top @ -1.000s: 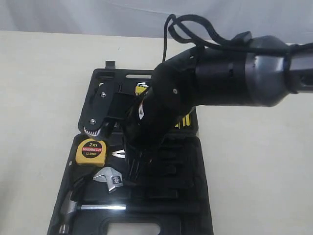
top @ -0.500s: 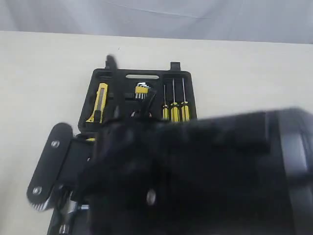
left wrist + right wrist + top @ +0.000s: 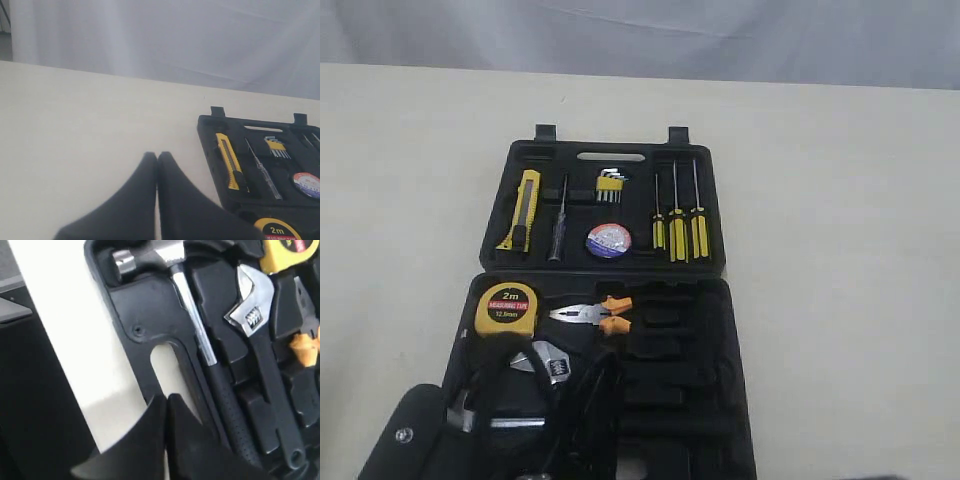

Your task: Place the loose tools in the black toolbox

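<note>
Black toolbox, open.
- Far half: yellow-black utility knife, tape roll.
- Near half: tape measure, pliers.

Left gripper: fingers pressed together, over the table beside the case.
Right gripper: fingers pressed together, by the handle slot.

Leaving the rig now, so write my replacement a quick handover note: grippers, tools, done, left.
Left gripper: shut, empty, over the bare table beside the toolbox.
Right gripper: shut, empty, over the toolbox's near half.
Knife and tape roll: far half.
Tape measure and pliers: near half.
Done: all four tools are in.
Left: seemingly nothing to load; the toolbox lies open.
</note>
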Tool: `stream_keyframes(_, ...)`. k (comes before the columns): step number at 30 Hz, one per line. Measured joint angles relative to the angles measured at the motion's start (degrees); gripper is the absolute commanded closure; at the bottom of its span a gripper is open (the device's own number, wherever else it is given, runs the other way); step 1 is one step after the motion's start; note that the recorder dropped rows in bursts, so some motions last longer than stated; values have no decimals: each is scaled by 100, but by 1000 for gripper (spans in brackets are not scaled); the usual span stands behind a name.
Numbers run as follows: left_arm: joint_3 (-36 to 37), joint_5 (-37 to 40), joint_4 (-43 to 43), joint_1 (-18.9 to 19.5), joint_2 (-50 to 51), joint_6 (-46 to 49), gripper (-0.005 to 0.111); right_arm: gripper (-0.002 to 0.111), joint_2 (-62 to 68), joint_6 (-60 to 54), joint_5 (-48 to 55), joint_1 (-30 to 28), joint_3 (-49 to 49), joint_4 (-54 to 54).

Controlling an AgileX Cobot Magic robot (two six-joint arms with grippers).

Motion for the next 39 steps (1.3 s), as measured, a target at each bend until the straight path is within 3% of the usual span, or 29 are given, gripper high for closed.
stream_keyframes(2,0,0,0,0,0,0,107,108,217,88,-94,0,0,0)
stream_keyframes(4,0,0,0,0,0,0,107,98,420,61,-274,0,0,0)
stream_keyframes(7,0,0,0,0,0,0,107,57,560,11,-404,0,0,0)
stream_keyframes(8,0,0,0,0,0,0,107,49,560,-13,-438,0,0,0)
stream_keyframes(23,0,0,0,0,0,0,107,49,845,-760,-451,12,0,-189)
stream_keyframes(32,0,0,0,0,0,0,107,49,1231,-450,33,12,0,-775)
stream_keyframes(39,0,0,0,0,0,0,107,59,1367,-413,54,-46,0,-929)
